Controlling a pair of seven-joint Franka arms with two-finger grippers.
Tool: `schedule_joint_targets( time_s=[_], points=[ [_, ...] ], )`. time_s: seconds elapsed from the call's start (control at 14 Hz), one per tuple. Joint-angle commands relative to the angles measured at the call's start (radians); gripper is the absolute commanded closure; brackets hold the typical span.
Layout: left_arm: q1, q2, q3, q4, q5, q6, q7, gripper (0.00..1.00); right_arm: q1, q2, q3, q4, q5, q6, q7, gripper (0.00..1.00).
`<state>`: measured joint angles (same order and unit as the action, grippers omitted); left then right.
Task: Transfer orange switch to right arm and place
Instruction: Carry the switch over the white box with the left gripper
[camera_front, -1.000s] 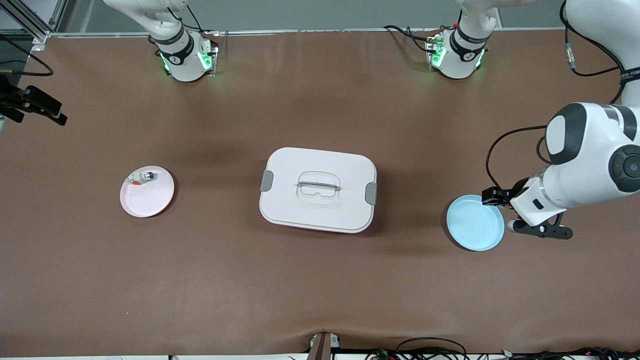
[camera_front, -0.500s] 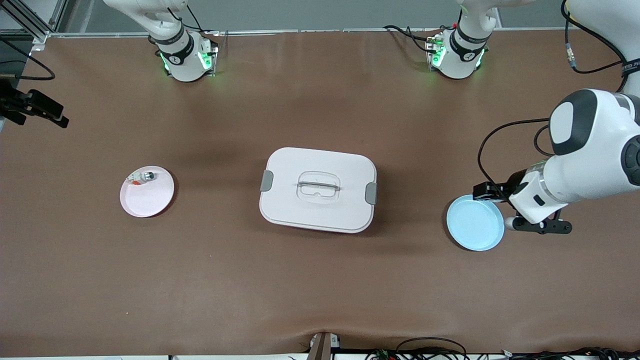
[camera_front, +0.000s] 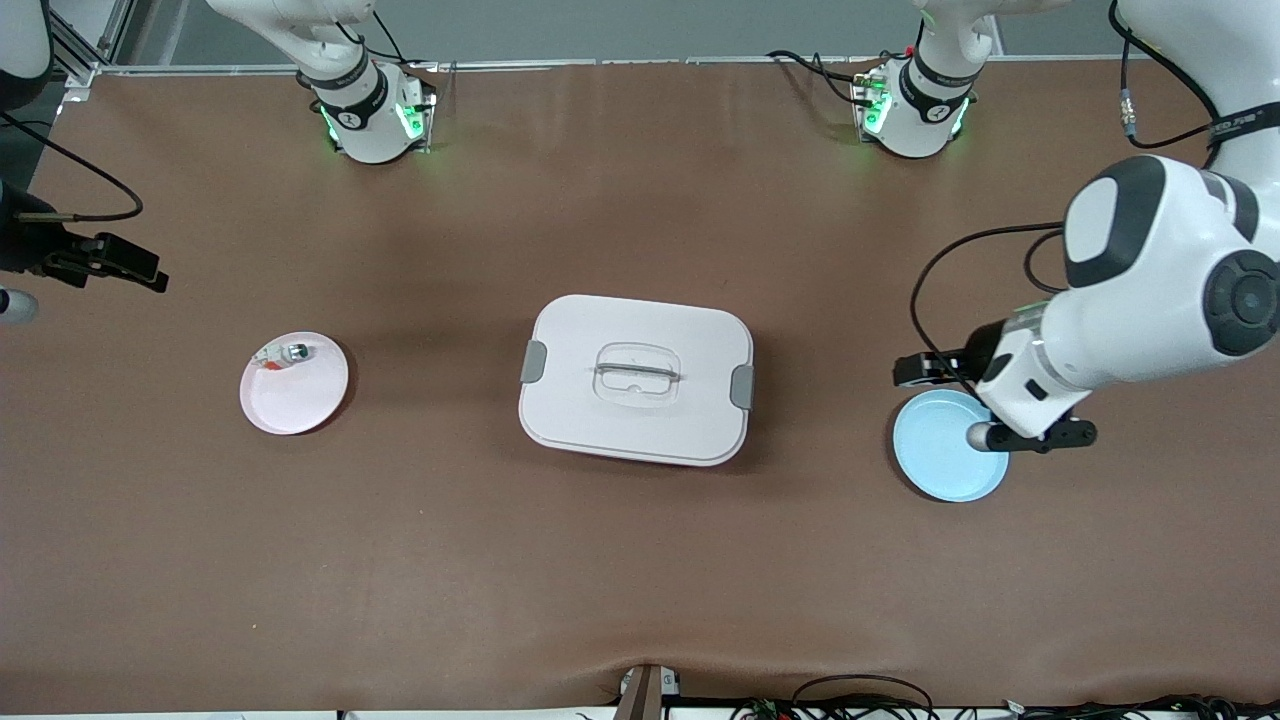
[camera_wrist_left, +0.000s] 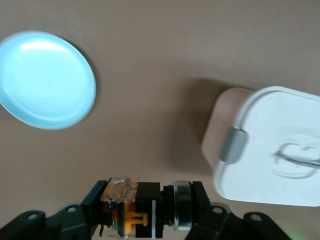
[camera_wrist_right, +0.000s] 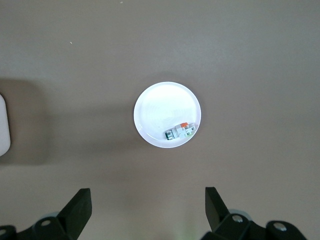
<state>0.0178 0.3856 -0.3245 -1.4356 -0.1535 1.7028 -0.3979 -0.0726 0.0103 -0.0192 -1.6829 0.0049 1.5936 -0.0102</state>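
Front view: the left gripper (camera_front: 915, 370) hangs above the table at the left arm's end, just over the edge of the light blue plate (camera_front: 945, 462), which lies bare. The white box (camera_front: 636, 379) with grey clips and a clear handle sits closed at the table's middle. Toward the right arm's end lies the pink plate (camera_front: 295, 392), with a small silver-and-white part (camera_front: 283, 355) at its rim on the side farther from the camera. The right gripper (camera_front: 120, 266) is up in the air by the table's edge at that end.

Left wrist view: the left gripper (camera_wrist_left: 142, 207) is clamped on the orange switch (camera_wrist_left: 145, 208), a black block with orange marks and a metal ring, held between both fingers (camera_wrist_left: 95, 206) above bare brown table. The blue plate (camera_wrist_left: 45, 80) and a corner of the white box (camera_wrist_left: 270, 147) lie below.

Right wrist view: the right gripper (camera_wrist_right: 147, 205) stands wide with nothing between its fingers (camera_wrist_right: 80, 205), above the pink plate (camera_wrist_right: 160, 112) and the small part (camera_wrist_right: 180, 132) in it.
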Motion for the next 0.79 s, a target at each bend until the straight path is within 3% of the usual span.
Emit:
schedule_joint_targets(
  time_s=[0.0, 0.36, 0.71],
  points=[
    [-0.002, -0.004, -0.071, 0.018, -0.017, -0.02, -0.186, 0.9, -0.02, 0.056, 0.01, 0.043, -0.003, -0.023, -0.014, 0.0],
    [-0.039, 0.016, -0.13, 0.061, -0.097, 0.012, -0.407, 0.9, -0.02, 0.069, 0.01, 0.038, -0.005, -0.026, -0.008, 0.0],
    [-0.14, 0.042, -0.128, 0.061, -0.201, 0.199, -0.726, 0.91, -0.004, 0.066, 0.013, 0.016, 0.059, -0.023, -0.008, 0.0]
  ],
)
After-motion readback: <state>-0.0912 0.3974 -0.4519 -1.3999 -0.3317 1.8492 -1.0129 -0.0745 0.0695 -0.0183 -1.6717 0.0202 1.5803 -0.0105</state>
